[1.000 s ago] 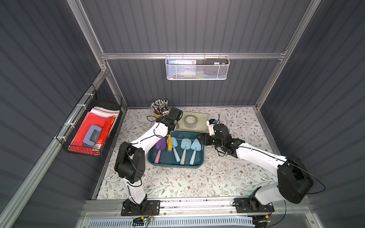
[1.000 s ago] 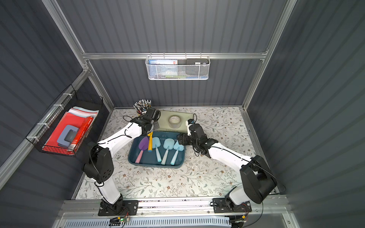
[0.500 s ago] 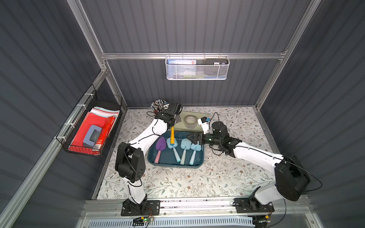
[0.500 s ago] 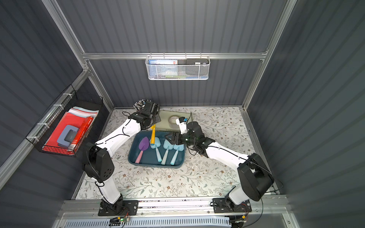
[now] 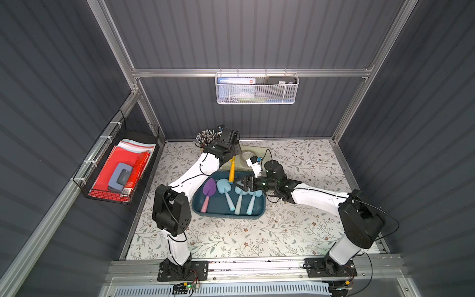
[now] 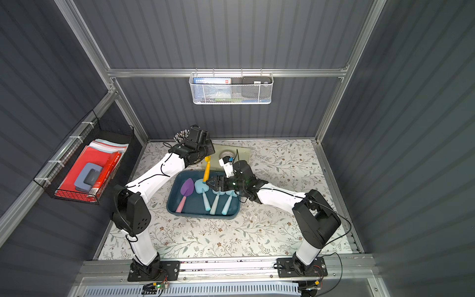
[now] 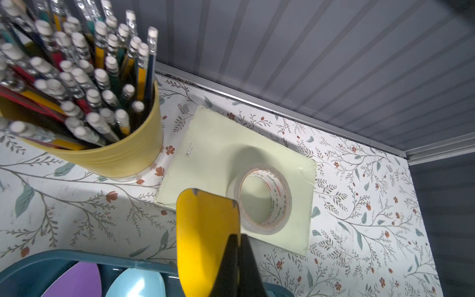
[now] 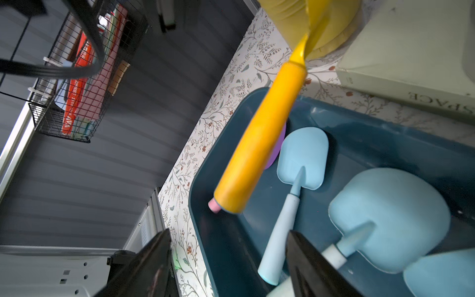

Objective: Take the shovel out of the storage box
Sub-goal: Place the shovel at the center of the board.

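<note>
In both top views the left gripper (image 5: 230, 156) is gripping the yellow shovel (image 5: 232, 172) by its blade, so the handle is hanging over the far part of the storage box (image 5: 228, 215), not yet carried clear of it. In the left wrist view the jaws are pinching the blade's edge tightly. In the right wrist view the right gripper (image 8: 226, 246) is standing open and empty, facing the handle, probably to receive it.

Top views: high over the front edge of the table (image 5: 295, 231), facing down-back. Wrist cams: close, sharing the storage box (image 7: 77, 255).
</note>
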`<action>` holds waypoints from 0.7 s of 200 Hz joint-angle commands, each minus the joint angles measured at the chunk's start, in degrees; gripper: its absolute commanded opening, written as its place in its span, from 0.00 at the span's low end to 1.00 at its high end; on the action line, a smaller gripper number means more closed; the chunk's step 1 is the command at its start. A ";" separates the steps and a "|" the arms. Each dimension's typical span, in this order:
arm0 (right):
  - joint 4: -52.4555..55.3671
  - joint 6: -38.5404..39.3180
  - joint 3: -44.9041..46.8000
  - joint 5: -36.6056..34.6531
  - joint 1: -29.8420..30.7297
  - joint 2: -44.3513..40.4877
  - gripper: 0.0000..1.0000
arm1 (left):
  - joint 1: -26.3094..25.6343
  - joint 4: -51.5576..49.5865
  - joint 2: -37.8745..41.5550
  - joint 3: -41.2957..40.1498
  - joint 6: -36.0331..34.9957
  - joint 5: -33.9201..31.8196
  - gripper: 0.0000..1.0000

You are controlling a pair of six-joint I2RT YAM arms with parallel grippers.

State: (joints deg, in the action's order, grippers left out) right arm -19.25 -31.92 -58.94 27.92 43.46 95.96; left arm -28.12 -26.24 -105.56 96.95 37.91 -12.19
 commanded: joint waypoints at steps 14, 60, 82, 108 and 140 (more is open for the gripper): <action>-1.85 0.53 -2.49 -2.26 0.13 3.05 0.74 | -0.85 1.19 -0.09 0.43 0.16 2.52 0.00; -2.67 0.73 -2.73 -6.65 0.13 4.31 0.73 | -1.24 1.10 0.09 0.52 0.64 2.80 0.00; -4.07 0.01 -2.27 -8.05 0.13 4.49 0.72 | -1.32 1.39 0.14 0.33 0.72 3.30 0.00; -5.36 -0.75 -2.28 -9.03 0.18 4.83 0.69 | -1.32 1.70 0.15 -0.47 0.99 3.57 0.00; -5.79 -1.25 -3.37 -7.47 0.13 6.66 0.62 | -1.39 2.07 0.22 -1.14 1.20 4.10 0.00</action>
State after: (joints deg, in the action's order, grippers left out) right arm -23.22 -32.38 -60.69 20.27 43.48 100.44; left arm -29.23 -25.36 -105.58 96.82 38.20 -9.04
